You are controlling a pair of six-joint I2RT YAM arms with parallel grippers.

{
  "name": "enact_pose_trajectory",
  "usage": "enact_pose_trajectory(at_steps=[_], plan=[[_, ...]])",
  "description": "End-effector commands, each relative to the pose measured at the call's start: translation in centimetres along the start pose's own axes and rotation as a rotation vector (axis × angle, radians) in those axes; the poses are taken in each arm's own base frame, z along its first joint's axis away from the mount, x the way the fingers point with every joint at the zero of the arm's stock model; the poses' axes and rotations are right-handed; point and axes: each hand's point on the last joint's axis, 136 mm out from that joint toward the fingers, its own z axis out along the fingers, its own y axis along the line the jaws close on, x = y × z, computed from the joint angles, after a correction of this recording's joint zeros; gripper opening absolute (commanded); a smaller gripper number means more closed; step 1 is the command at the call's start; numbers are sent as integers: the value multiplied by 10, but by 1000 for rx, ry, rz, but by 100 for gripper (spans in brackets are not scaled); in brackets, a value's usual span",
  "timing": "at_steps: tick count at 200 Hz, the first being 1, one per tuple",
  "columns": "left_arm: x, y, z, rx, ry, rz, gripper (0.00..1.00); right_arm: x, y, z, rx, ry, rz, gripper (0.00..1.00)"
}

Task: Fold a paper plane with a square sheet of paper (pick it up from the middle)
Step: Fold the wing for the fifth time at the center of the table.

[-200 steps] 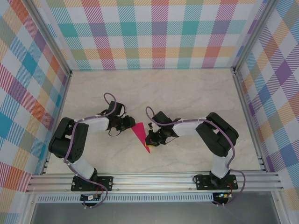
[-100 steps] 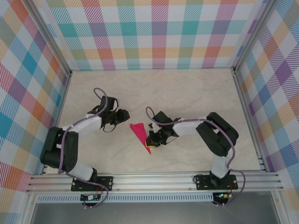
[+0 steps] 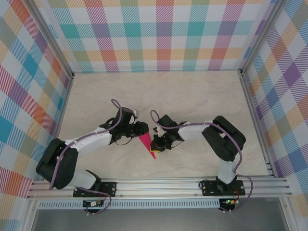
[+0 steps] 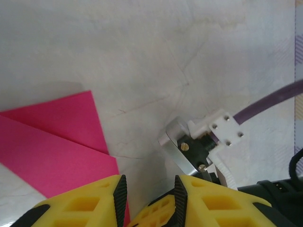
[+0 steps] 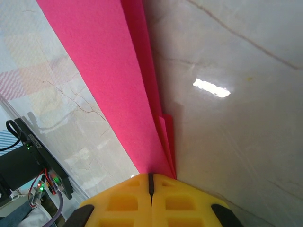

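Left gripper [image 3: 142, 129], jaws narrowly parted, has swung back above the wide end of the folded pink paper [image 3: 147, 143], whose narrow end the right gripper [image 3: 157, 144] clamps tight, so another crease looks likely.

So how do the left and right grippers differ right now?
The left gripper has its jaws apart; the right gripper is shut on the folded pink paper. The left is above the paper's wide end, the right toward its pointed end. Both have yellow fingers.
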Motion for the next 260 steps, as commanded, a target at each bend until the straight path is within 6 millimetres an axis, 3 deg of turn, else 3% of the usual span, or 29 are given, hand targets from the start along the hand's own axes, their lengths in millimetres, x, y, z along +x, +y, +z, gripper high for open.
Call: enact_pose_trajectory(at_steps=[1, 21, 62, 121, 160, 205, 233, 260], plan=[[2, 0, 17, -5, -4, -11, 34, 26, -44, 9, 125, 68, 118, 0], [4, 2, 32, 3, 21, -33, 33, 26, -43, 8, 120, 63, 116, 0], [10, 30, 54, -96, 41, -73, 30, 25, -36, 5, 85, 40, 102, 0], [32, 76, 63, -246, 69, -116, 28, 40, -31, 0, 47, 71, 69, 2], [43, 87, 66, -257, 85, -135, 27, 58, -24, -13, 48, 76, 16, 3], [46, 86, 62, -243, 93, -120, 27, 34, 10, -39, 33, -58, -72, 5], [49, 84, 61, -231, 103, -118, 27, 19, 26, -31, -20, -64, -71, 6], [49, 83, 60, -224, 104, -114, 27, 13, 19, -16, -2, -33, -51, 8]])
